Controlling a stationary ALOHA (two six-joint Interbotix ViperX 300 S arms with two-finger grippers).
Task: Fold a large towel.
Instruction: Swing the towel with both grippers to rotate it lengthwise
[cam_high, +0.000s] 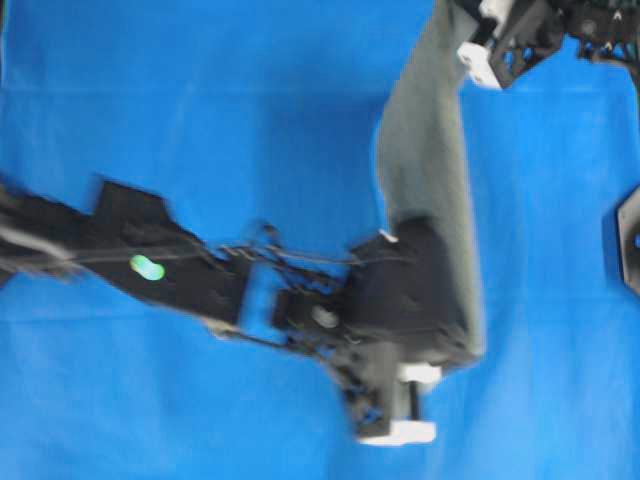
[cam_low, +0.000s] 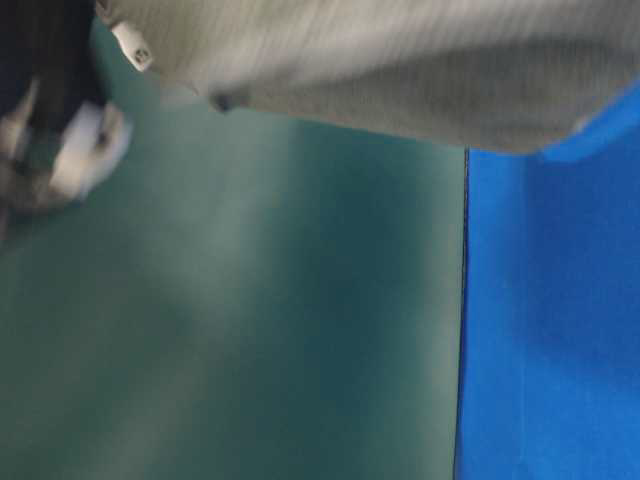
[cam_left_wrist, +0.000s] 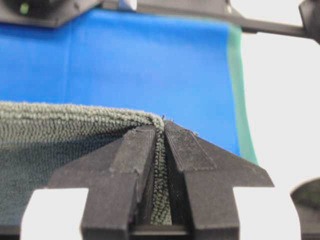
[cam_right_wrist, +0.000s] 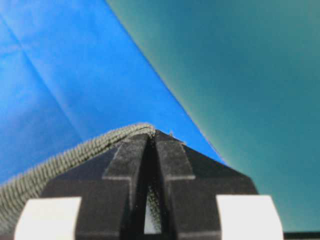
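Mid-fold over the blue sheet (cam_high: 200, 150): I have the towel (cam_high: 430, 170) lifted clear of the worktop, strung as a narrow grey-green band between my two arms. In the overhead view it runs from the far right, where the right tool (cam_high: 480, 45) has it, down to the near middle, where the left arm reaches across and covers its lower end. The left tool (cam_left_wrist: 161, 145) is pressed together on a fold of terry pile, the cloth showing in the slot between the black fingers (cam_left_wrist: 132, 160). The right tool (cam_right_wrist: 151, 150) is likewise pinching the towel's edge, the ribbed hem curling away to the left. The table-level view is heavily blurred; it shows the towel hanging across the top over a green surface (cam_low: 250, 330), with a gripper at the upper left and the blue sheet along the right.

I judge this to be the carrying stroke of a fold, with both pinched ends in the air and nothing yet laid down. The next move calls for bringing the two ends over together, keeping the band taut so it does not twist, and lowering it flat onto the sheet before either tool lets go.
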